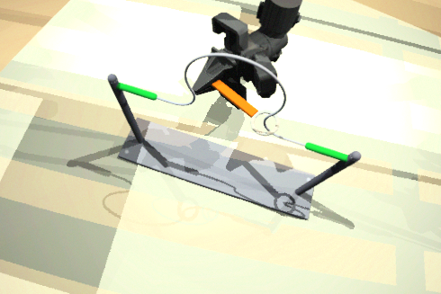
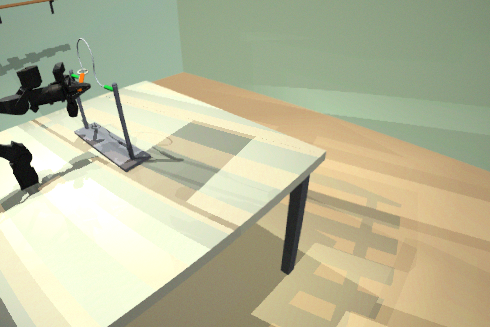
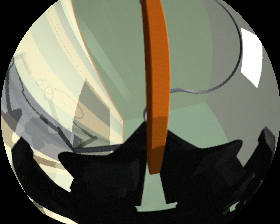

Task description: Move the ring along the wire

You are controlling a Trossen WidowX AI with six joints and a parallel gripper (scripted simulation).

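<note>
My gripper (image 1: 220,86) (image 2: 82,87) (image 3: 149,125) is shut on the orange handle (image 1: 236,99) (image 2: 81,78) (image 3: 158,75), near the end away from the ring. The pale ring (image 1: 251,123) (image 2: 87,71) looks to be around the thin grey wire (image 1: 234,55) (image 3: 200,92), at the small bend between the big arch and the right green part (image 1: 327,151) in the top view. Whether the ring touches the wire cannot be told. The left green part (image 1: 137,91) (image 2: 108,88) is beyond the arch. The arch crosses in front of my gripper in the top view; the gap is unclear.
The left post (image 1: 128,112) (image 2: 122,122) and the right post (image 1: 324,175) stand on the grey base plate (image 1: 202,162) (image 2: 107,150). The plate lies on the table (image 2: 150,235) below my gripper. Shadows of the wire and arm fall across both.
</note>
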